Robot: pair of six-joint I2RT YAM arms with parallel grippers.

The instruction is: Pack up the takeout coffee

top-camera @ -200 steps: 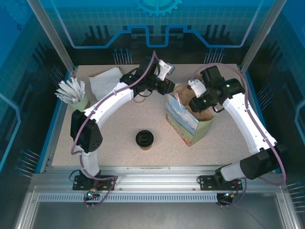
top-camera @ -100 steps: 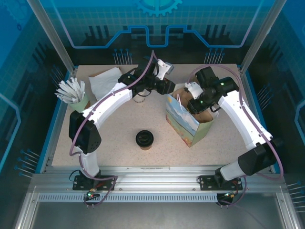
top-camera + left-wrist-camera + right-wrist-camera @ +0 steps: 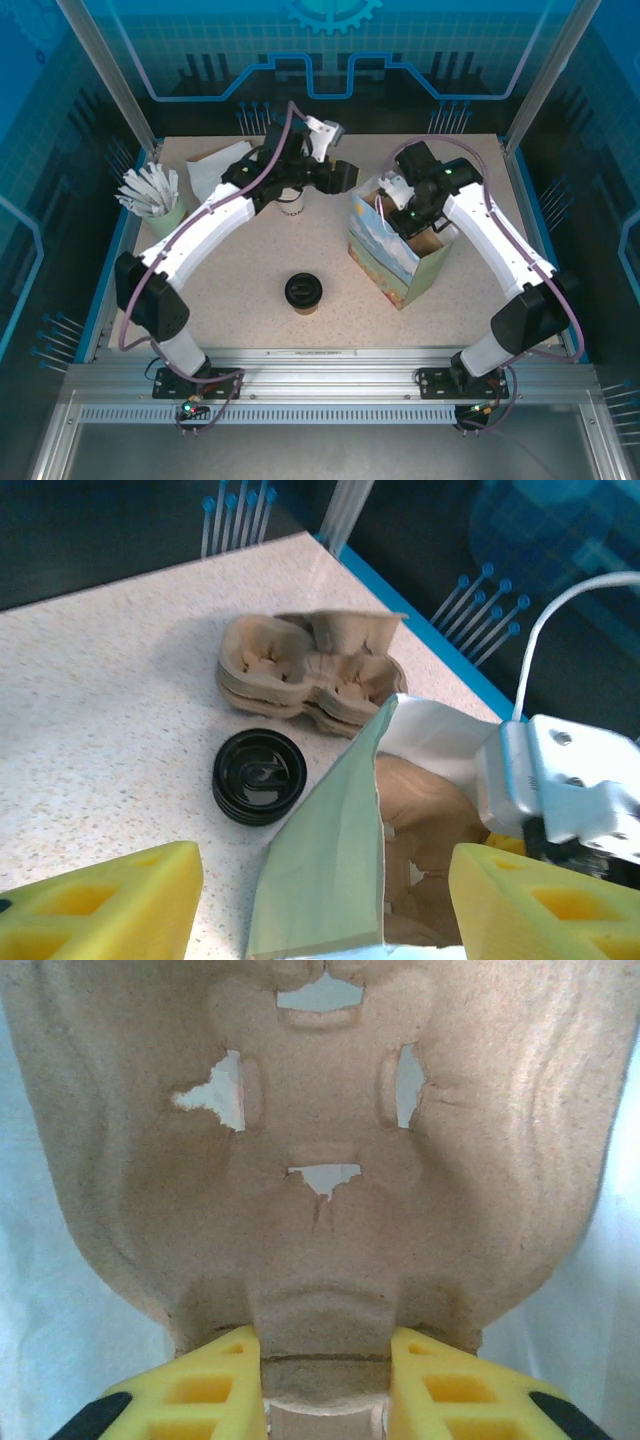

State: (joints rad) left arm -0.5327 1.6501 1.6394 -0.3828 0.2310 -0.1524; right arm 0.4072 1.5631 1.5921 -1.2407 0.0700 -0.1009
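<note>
**Left arm backs off the bag while the right seats the carrier**

Since a second ago the left arm has risen and shifted slightly to its left, and its fingers point(image 3: 340, 176) have come away from the rim of the paper bag point(image 3: 385, 255). The right arm point(image 3: 480, 225) has shifted only slightly, and its wrist is down in the bag mouth.

From above, we see the takeout coffee point(image 3: 303, 291) standing upright on the counter point(image 3: 240, 270), lid on. It sits near the bag, apart from it and on its left-arm side, and neither arm touches it.

At the left wrist, the left fingers are spread wide and hold nothing. Between them we look down on the bag's open top. Beyond it lie a stack of pulp carriers point(image 3: 305, 670) and, just beside that, a stack of black lids point(image 3: 258, 777).

At the right wrist, the right fingers point(image 3: 215, 1380) are clamped on the edge tab of a pulp carrier point(image 3: 320, 1190), with white bag wall on both sides.

We judge the step in hand to be seating this carrier in the bag. Next it needs to lie flat at the bottom before the right fingers let go. Then one arm must grip the coffee by its body and keep it upright on the way into a carrier well.
</note>
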